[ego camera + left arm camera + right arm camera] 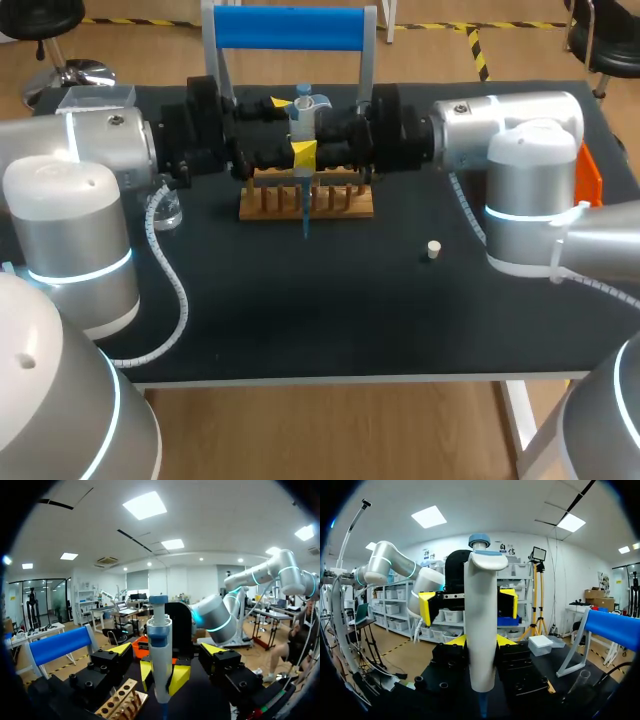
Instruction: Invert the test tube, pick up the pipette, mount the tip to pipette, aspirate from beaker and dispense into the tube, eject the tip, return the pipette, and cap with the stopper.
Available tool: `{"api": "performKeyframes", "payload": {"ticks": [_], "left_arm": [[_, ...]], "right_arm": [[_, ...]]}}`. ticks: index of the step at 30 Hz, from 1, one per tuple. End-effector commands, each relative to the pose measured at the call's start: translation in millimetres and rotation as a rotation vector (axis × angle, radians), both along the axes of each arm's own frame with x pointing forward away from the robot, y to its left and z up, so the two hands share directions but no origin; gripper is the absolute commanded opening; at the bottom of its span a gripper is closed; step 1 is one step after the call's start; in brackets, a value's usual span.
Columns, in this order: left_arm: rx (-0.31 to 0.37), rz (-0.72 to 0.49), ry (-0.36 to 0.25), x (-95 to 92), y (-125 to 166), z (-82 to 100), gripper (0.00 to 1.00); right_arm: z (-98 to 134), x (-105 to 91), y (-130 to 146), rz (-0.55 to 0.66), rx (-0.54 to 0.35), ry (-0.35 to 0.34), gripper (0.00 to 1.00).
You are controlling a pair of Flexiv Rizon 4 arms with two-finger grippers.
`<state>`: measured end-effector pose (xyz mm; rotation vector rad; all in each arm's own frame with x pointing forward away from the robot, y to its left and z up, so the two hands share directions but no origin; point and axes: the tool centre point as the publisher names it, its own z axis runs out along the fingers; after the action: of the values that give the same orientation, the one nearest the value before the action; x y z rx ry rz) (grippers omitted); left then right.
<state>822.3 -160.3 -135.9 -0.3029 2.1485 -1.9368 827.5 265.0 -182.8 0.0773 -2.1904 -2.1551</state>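
Observation:
The white pipette [303, 115] with a blue cap hangs upright over the wooden rack [345, 203], a thin tip on its lower end. My right gripper [311, 138] is shut on its body; in the right wrist view the pipette [481, 620] fills the gap of this gripper [480, 642]. My left gripper [166, 650] faces it, open, its yellow fingertips [120, 648] wide on both sides of the pipette [160, 655] without touching. The white stopper [432, 249] lies on the black table to the right. The beaker [166, 212] stands under my left arm. A clear tube [580, 681] shows beside the blue stand.
A stand with a blue bar [290, 28] rises right behind the rack and both grippers. An orange object [588, 176] sits at the table's right edge behind my right arm. A coiled cable [172, 290] trails over the table at the left.

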Motion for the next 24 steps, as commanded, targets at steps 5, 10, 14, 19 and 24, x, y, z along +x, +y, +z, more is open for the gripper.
{"api": "performKeyframes", "payload": {"ticks": [5, 10, 14, 19, 24], "left_arm": [[-0.003, 0.004, -0.002, -1.0, -0.3, -0.7, 1.00], [-0.003, 0.004, -0.002, -1.0, -0.3, -0.7, 1.00], [-0.003, 0.004, -0.002, -1.0, -0.3, -0.7, 1.00], [-0.003, 0.004, -0.002, -1.0, -0.3, -0.7, 1.00], [-0.003, 0.004, -0.002, -1.0, -0.3, -0.7, 1.00]], "right_arm": [[2.2, 2.4, -37.9, 0.006, -0.018, -0.009, 0.00], [3.5, 6.3, -63.5, 0.001, -0.015, -0.017, 0.00], [4.6, 9.5, -84.8, -0.004, -0.019, -0.024, 0.00], [8.4, 17.5, -119.4, -0.009, -0.035, -0.030, 0.00], [7.4, 34.2, -152.9, -0.015, -0.040, -0.015, 0.00]]}}
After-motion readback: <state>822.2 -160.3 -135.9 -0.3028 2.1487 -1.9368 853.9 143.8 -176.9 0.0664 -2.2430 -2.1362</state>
